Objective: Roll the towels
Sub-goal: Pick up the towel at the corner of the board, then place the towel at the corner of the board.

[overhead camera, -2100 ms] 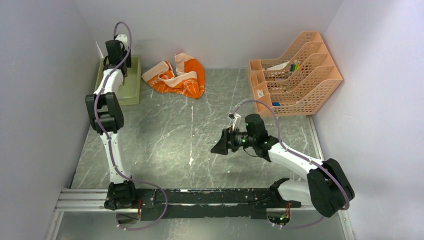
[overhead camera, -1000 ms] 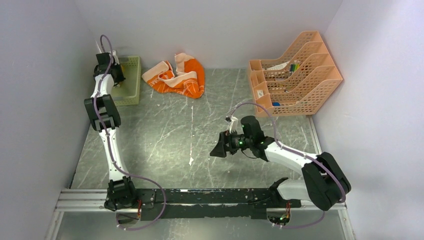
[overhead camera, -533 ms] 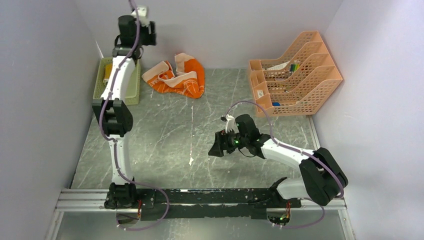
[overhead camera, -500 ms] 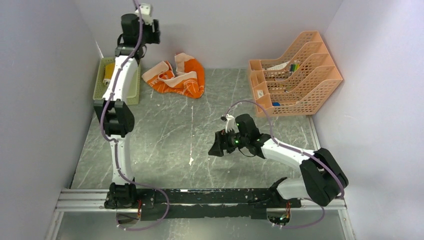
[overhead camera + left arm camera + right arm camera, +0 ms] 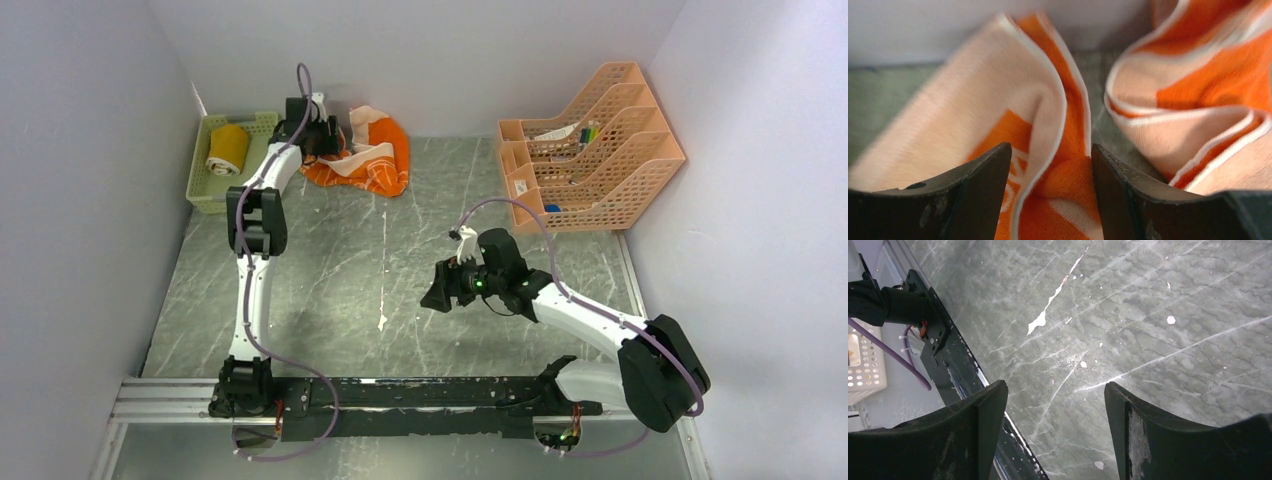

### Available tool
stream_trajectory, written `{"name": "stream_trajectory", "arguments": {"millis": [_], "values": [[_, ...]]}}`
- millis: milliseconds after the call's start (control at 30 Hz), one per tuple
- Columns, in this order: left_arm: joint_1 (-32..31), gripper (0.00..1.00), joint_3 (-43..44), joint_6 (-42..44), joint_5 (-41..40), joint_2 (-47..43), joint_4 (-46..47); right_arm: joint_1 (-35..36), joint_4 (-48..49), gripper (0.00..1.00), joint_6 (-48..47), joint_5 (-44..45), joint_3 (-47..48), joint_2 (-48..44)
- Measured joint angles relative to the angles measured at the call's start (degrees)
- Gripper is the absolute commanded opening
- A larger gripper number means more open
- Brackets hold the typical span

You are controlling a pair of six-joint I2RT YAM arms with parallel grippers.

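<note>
Now, two towels: the orange towel (image 5: 375, 160) lies crumpled at the surface's (image 5: 330, 270) far edge, and the yellow towel (image 5: 228, 148) lies rolled in the green basket (image 5: 203, 198). The left tool (image 5: 1049, 150) is spread astride an orange fold. The right tool (image 5: 1055, 390) is spread wide and empty above mid-surface.

Grey-green marbled bench (image 5: 330, 260) with white streaks and scuffs. Plain pale lilac walls (image 5: 430, 50) on three sides. Peach file rack (image 5: 620, 190) back right, green mesh basket (image 5: 203, 198) back left. Black rail (image 5: 420, 395) along near edge. Even, soft light.

Marbled table (image 5: 1158, 305), right end effector (image 5: 1055, 386) spread above
</note>
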Motion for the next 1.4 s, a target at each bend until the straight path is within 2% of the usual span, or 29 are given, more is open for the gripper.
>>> {"name": "stream_trajectory", "arguments": {"millis": [33,100,133,167,200,367,433,533,633,800,833,867,900,933,967,1000,1033,1067,1267,1333,1400], "values": [[-0.2,0.69,-0.7,-0.6,0.4,0.7,-0.2,0.0,-0.2,0.72,0.1,0.0,0.0,0.0],[-0.5,0.54,-3.0,-1.8,1.4,1.2,-0.1,0.0,-0.3,0.72,0.1,0.2,0.0,0.0],[-0.7,0.37,-4.2,-1.9,1.8,1.2,0.5,0.0,-0.4,0.72,0.2,0.2,0.0,0.0],[-0.7,0.12,-4.7,-2.5,2.3,1.1,1.5,0.0,-0.6,0.72,0.2,0.3,0.0,0.0],[-0.7,0.08,-5.0,-3.0,2.8,1.0,1.9,0.0,-0.9,0.72,0.2,0.3,0.1,0.0],[-0.4,0.07,-6.9,-3.5,9.0,-0.3,2.8,0.1,-1.8,0.72,0.2,0.6,0.3,-0.7],[-0.5,0.07,-15.1,-3.8,10.3,-5.8,4.5,0.2,-2.5,0.72,0.2,0.9,0.6,-1.4],[-0.8,0.07,-29.9,-4.8,11.1,-20.1,4.3,0.2,-3.8,0.72,-0.1,1.9,1.0,-2.8],[-2.0,0.07,-36.2,-5.4,10.3,-37.6,4.7,0.3,-5.0,0.72,-0.5,3.2,2.6,-3.8],[-6.2,0.07,-47.1,-8.0,6.7,-72.4,12.6,0.4,-5.0,0.72,-1.2,5.6,6.7,-5.0],[-7.0,0.08,-51.2,-8.7,6.0,-79.7,14.3,0.4,-4.9,0.72,-1.3,6.2,7.6,-5.2],[-7.4,0.15,-55.1,-9.6,5.0,-87.0,15.0,0.4,-4.5,0.72,-1.3,6.8,8.5,-5.3],[-7.4,0.31,-58.4,-10.4,3.8,-92.6,15.1,0.4,-3.9,0.72,-1.3,7.4,9.2,-5.4],[-7.3,0.51,-61.8,-11.2,1.7,-98.0,15.1,0.5,-3.1,0.73,-1.3,8.1,9.8,-5.4],[-7.3,0.6,-65.3,-11.8,-0.8,-102.6,14.4,0.5,-2.2,0.75,-1.3,8.8,10.2,-5.5],[-7.3,0.69,-68.2,-12.3,-3.0,-105.2,13.7,0.5,-1.4,0.8,-1.2,9.4,10.2,-5.6],[-7.3,0.78,-71.5,-12.7,-5.4,-107.1,12.1,0.6,-0.4,0.96,-1.2,10.0,10.1,-5.6],[-7.3,0.81,-75.0,-13.1,-7.8,-108.0,9.7,0.6,1.0,1.0,-0.9,10.7,9.6,-5.7],[-7.1,0.87,-89.2,-14.2,-16.3,-103.4,-5.4,1.2,10.2,1.0,1.5,12.0,2.6,-4.2],[-6.8,0.88,-89.7,-14.2,-18.1,-102.4,-8.8,4.3,11.1,1.0,0.7,13.9,1.9,-2.2],[-5.6,0.88,-89.4,-13.4,-19.0,-101.9,-9.6,10.6,10.9,0.94,-1.7,16.8,2.4,0.2]]}}
